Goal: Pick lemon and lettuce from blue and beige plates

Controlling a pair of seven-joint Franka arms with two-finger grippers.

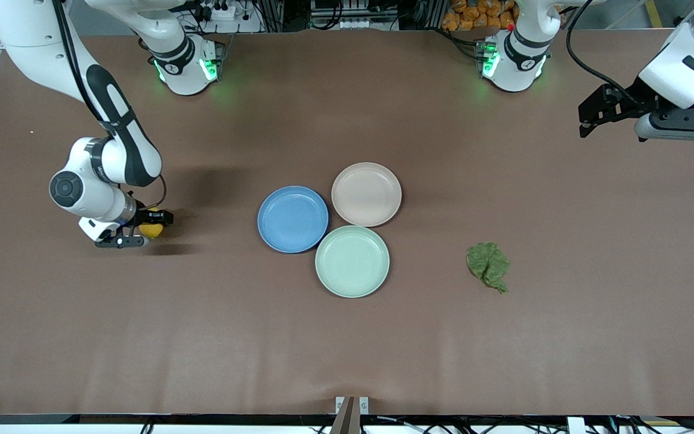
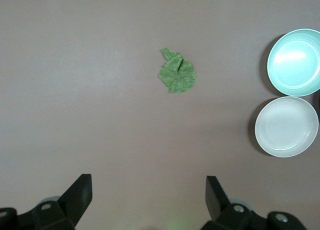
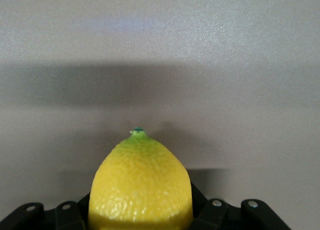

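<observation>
The lemon [image 1: 152, 229] sits between the fingers of my right gripper [image 1: 145, 231], low over the bare table at the right arm's end; the gripper is opening around it. In the right wrist view the lemon [image 3: 140, 182] fills the jaws of the right gripper [image 3: 140, 216]. The lettuce [image 1: 488, 265] lies on the table toward the left arm's end, apart from the plates. The blue plate [image 1: 293, 218] and beige plate [image 1: 366, 194] are empty. My left gripper [image 1: 588, 120] is open and empty, high over the left arm's end. The left wrist view shows the left gripper [image 2: 148, 191], the lettuce [image 2: 177, 72] and the beige plate [image 2: 286, 126].
A mint-green plate [image 1: 352, 261], empty, touches the blue and beige plates and lies nearer the front camera; it also shows in the left wrist view [image 2: 295, 61]. The brown table [image 1: 347, 349] is bare around them.
</observation>
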